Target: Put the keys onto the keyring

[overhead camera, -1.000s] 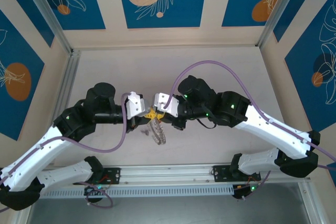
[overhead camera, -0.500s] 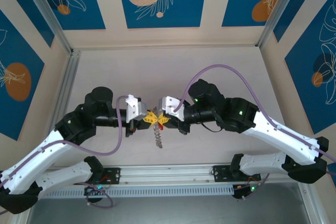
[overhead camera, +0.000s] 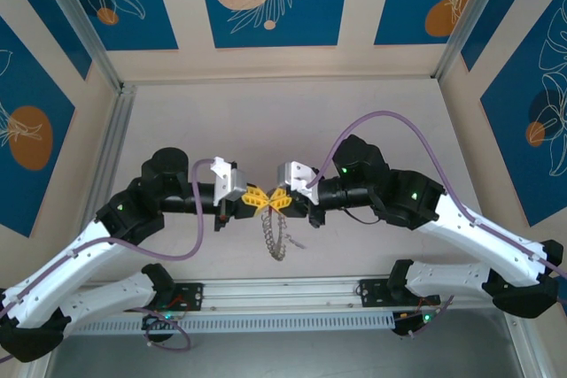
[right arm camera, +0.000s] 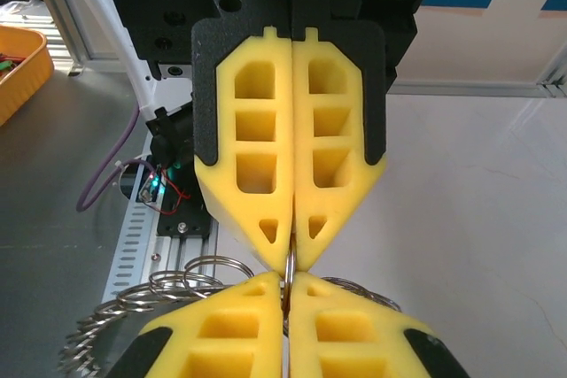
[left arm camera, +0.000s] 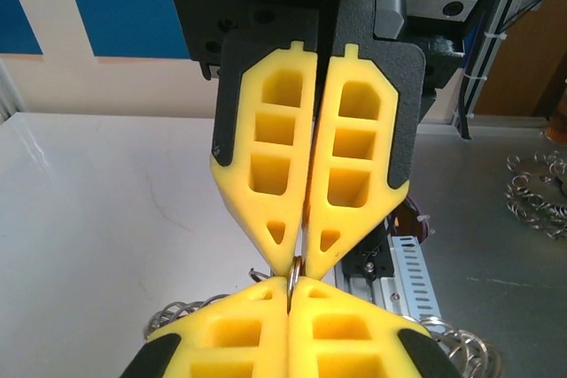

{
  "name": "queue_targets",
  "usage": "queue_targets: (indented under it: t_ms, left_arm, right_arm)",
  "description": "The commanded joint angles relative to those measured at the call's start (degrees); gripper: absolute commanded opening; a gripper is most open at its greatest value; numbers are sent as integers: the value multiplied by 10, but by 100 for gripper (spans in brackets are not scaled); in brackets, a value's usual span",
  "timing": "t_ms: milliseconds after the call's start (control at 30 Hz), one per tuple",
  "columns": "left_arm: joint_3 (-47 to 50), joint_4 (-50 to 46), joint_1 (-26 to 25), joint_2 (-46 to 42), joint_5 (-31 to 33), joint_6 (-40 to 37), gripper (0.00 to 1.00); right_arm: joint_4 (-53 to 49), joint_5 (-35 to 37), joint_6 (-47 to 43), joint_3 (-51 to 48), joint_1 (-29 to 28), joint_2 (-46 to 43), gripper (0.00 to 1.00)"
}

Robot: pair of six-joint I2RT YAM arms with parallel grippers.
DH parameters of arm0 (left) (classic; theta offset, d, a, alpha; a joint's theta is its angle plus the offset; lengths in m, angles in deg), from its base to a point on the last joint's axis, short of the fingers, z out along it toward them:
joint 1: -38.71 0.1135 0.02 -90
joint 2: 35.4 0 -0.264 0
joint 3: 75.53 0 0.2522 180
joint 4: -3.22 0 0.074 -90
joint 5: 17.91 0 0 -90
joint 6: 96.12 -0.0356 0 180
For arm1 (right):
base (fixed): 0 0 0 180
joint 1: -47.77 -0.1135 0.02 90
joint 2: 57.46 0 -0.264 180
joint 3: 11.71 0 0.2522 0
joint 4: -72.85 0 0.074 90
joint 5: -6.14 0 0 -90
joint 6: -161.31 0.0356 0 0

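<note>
Keyring [overhead camera: 269, 236] now swings wider (lower too) under left claw [overhead camera: 257, 198], right claw [overhead camera: 280, 200].

Two robot arms stood at the table, the left arm [overhead camera: 89, 254] and the right arm [overhead camera: 478, 232]. There were two grippers, the left gripper [overhead camera: 255, 198] and the right gripper [overhead camera: 280, 201], each with two yellow fingers [left arm camera: 266, 130], making four. One keyring [overhead camera: 275, 236] was there, its keys too small to count. There were two purple cables [overhead camera: 381, 115], one orange tray [right arm camera: 18, 68], one heap of loose rings [left arm camera: 536, 192] too tangled to number, and three blue panels [overhead camera: 301, 6] on the back wall.
</note>
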Motion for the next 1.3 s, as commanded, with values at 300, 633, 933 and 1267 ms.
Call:
queue_targets:
  t_ms: [300,633,933,1267]
  left_arm:
    - [8,146,8,-3,-22,43,0]
    - [10,153,22,-10,-37,50,0]
    - [14,181,40,-17,-74,76,0]
    - [29,232,51,-18,-98,113,0]
  right_arm:
    - [29,-59,11,-39,-3,5,9]
    - [44,-88,22,-55,5,-10,20]
    - [53,-105,27,-68,17,-19,20]
    - [74,-104,25,-71,20,-10,10]
